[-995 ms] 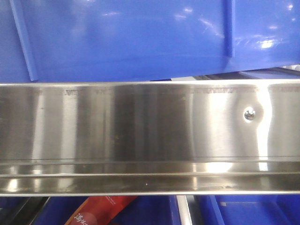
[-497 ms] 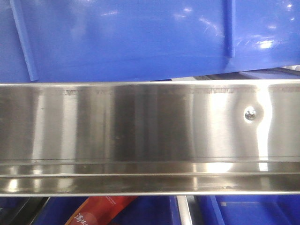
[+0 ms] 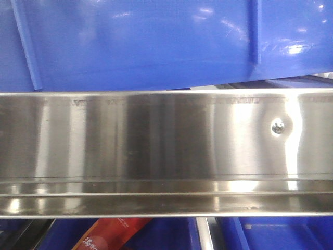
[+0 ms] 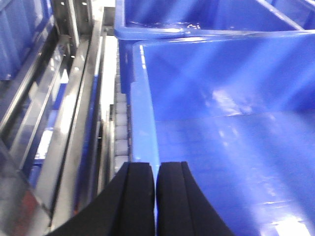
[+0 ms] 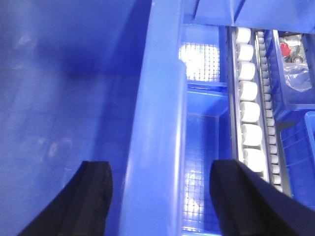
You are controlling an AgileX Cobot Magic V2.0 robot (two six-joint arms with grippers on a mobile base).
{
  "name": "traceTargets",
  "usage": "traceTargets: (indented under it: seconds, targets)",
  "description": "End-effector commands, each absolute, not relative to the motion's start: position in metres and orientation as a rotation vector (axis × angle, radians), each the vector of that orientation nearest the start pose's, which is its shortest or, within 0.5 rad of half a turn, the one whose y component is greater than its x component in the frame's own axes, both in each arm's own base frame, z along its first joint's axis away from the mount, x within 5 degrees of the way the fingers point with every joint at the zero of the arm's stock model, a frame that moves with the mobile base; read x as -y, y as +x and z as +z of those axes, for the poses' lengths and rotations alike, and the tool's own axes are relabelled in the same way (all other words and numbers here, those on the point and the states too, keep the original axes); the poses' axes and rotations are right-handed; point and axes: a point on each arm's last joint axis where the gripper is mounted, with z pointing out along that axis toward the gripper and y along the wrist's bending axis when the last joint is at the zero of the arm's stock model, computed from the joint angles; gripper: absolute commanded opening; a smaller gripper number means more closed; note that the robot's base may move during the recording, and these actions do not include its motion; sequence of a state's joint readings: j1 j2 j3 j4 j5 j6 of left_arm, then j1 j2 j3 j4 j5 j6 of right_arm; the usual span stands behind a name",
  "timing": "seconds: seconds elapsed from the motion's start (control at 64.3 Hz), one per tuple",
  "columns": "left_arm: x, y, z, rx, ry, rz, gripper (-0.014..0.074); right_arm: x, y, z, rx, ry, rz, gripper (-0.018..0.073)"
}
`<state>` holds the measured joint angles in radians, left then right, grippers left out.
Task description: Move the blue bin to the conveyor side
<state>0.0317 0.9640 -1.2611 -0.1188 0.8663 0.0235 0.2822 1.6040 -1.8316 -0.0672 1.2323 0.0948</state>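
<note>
The blue bin (image 3: 145, 41) fills the top of the front view, its glossy ribbed wall hanging just above a steel rail. In the left wrist view its inside (image 4: 221, 98) spreads to the right. My left gripper (image 4: 156, 164) is shut at the inner edge of the bin's left rim (image 4: 143, 123), with only a thin blue slit between its fingers. My right gripper (image 5: 162, 164) is open and straddles the bin's right rim (image 5: 157, 98), one finger inside the bin and one outside. The conveyor is out of view.
A brushed-steel rail (image 3: 156, 140) with a screw (image 3: 277, 126) crosses the front view. Below it are other blue bins (image 3: 281, 234) and a red packet (image 3: 112, 234). White rollers (image 5: 246, 93) run along the bin's right side. Another blue bin (image 4: 197, 12) stands beyond.
</note>
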Motion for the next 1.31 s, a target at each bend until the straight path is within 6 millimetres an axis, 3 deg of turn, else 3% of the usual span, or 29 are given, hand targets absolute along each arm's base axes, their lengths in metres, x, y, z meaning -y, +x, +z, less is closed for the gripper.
traceTargets:
  seconds: [0.0,0.389,0.466,0.653,0.808,0.871,1.088,1.29]
  targets:
    - [0.005,0.176,0.452,-2.032,-0.037,-0.136,0.0013,-0.086,0.326,0.433,-2.437,-0.246,0.055,0.0319]
    - [0.006,0.176,0.452,-2.033,-0.040,-0.152,0.0013,-0.087,0.329,0.429,-2.449,-0.259,0.048,0.0282]
    - [0.006,0.176,0.452,-2.033,-0.040,-0.152,0.0013,-0.087,0.329,0.429,-2.454,-0.259,0.047,0.0199]
    - [0.007,0.180,0.452,-2.031,-0.047,-0.184,0.0015,-0.087,0.328,0.428,-2.464,-0.262,0.044,-0.0101]
    - [0.011,0.201,0.448,-2.013,-0.073,-0.255,0.0024,-0.087,0.328,0.428,-2.465,-0.281,0.035,-0.0090]
    - [0.011,0.213,0.448,-1.996,-0.067,-0.246,0.0073,-0.087,0.328,0.428,-2.465,-0.287,0.032,-0.0090]
    - [0.011,0.255,0.448,-2.024,-0.074,-0.244,0.0372,-0.087,0.328,0.428,-2.464,-0.290,0.031,-0.0090]
    - [0.010,0.300,0.429,-2.147,-0.074,-0.241,0.0412,-0.087,0.328,0.428,-2.464,-0.290,0.031,-0.0090]
